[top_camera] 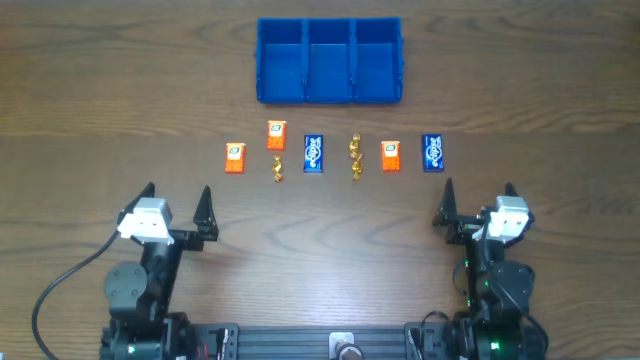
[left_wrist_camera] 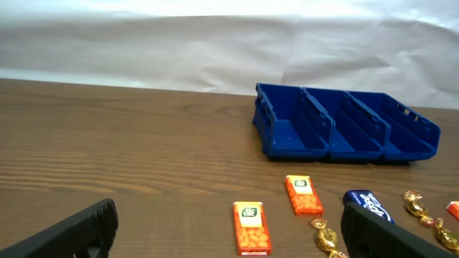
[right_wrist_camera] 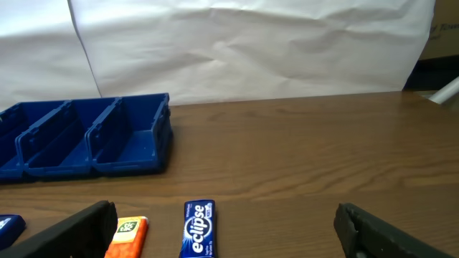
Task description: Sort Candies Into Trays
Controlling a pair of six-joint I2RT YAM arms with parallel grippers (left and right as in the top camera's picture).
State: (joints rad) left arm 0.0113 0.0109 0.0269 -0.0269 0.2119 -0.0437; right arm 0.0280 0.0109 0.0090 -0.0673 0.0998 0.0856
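A blue plastic tray (top_camera: 330, 97) with three side-by-side compartments, all empty, sits on the desk well ahead of both pincers and midway between them. Nearer lies a loose row of candies, flat on the desk. Ahead of the left pincer (top_camera: 177, 190) are a first orange box (top_camera: 235, 158), a second orange box (top_camera: 276, 134) and a gold-wrapped sweet (top_camera: 278, 169). Towards the middle are a blue pack (top_camera: 313, 153) and two more gold sweets (top_camera: 355, 148). Ahead of the right pincer (top_camera: 478, 186) lie a third orange box (top_camera: 390, 156) and a second blue pack (top_camera: 433, 152).
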